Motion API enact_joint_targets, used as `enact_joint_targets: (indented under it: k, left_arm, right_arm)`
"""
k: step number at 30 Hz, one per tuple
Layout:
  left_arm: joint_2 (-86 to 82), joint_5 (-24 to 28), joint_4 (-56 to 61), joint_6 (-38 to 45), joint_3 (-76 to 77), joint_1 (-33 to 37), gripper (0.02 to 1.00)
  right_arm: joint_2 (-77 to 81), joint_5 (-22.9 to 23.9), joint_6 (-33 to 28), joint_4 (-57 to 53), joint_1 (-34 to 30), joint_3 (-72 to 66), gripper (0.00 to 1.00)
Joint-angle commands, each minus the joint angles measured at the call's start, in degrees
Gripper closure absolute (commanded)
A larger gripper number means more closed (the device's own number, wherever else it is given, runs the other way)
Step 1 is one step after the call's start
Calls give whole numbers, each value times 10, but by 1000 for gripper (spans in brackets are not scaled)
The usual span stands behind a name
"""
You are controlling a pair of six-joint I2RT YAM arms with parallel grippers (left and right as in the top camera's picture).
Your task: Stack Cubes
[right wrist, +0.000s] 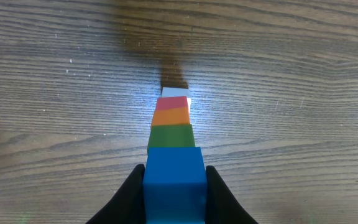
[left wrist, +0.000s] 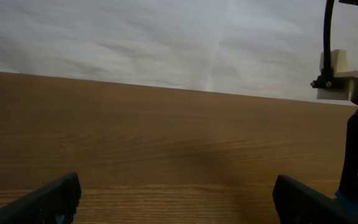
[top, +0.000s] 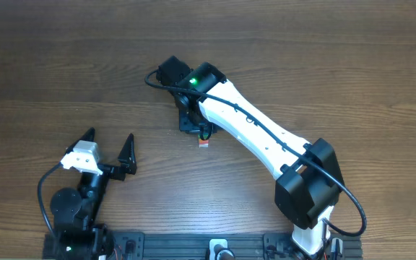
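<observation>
- Your right gripper (right wrist: 174,180) is clamped on the blue cube (right wrist: 174,167), directly atop the stack (right wrist: 171,116).
- Your left gripper (top: 110,136) stands fingers apart, well apart from the stack.

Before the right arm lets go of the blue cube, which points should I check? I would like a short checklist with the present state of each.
1. Right gripper shut on the blue cube: ok.
2. Blue cube lined up over the green cube: ok, judged from the right wrist view.
3. Blue cube resting on the green cube, with no gap: cannot tell.
4. Green cube, orange cube and red cube in one straight column: ok.
5. Left gripper open and well apart from the stack: ok.
6. Table bare around the stack's foot: ok.
</observation>
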Motion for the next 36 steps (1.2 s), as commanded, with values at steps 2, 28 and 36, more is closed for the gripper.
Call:
enact_joint_targets:
  k: [2, 28, 36]
  left_arm:
    - [-4, -3, -1, 9, -3, -2, 20]
    - [-4, -3, -1, 9, -3, -2, 20]
    - [-4, -3, -1, 9, -3, -2, 20]
  right_arm:
    - [10, 12, 9, 2, 4, 2, 847]
    - [10, 6, 14, 14, 4, -14, 586]
    - [10, 6, 13, 16, 4, -14, 7]
